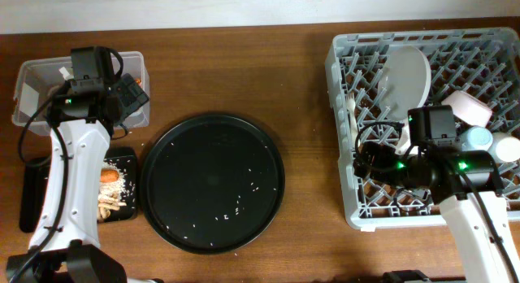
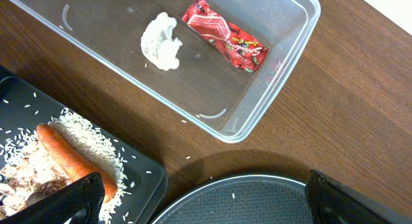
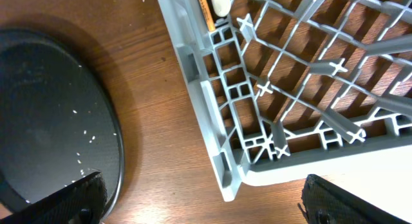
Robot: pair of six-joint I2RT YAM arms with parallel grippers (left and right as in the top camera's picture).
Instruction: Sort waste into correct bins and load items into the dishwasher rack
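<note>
Now, left end effector (image 2: 206, 201) wide, wrapper (image 2: 225, 35) and tissue (image 2: 161, 41) in tub (image 2: 293, 56) ahead, right end effector (image 3: 206, 199) apparently wide.

Looking down from overhead, the left arm (image 1: 77, 153) lies right across the clear tub (image 1: 41, 67), so its contents are hidden, and the flat black tray (image 1: 34, 198) is half covered too. The right arm (image 1: 439, 165) masks part of the dishwasher rack (image 1: 337, 112). At the right wrist, a wooden chopstick (image 3: 205, 8) runs off the top edge, and the round black tray (image 3: 45, 108) is cut at the left.
</note>
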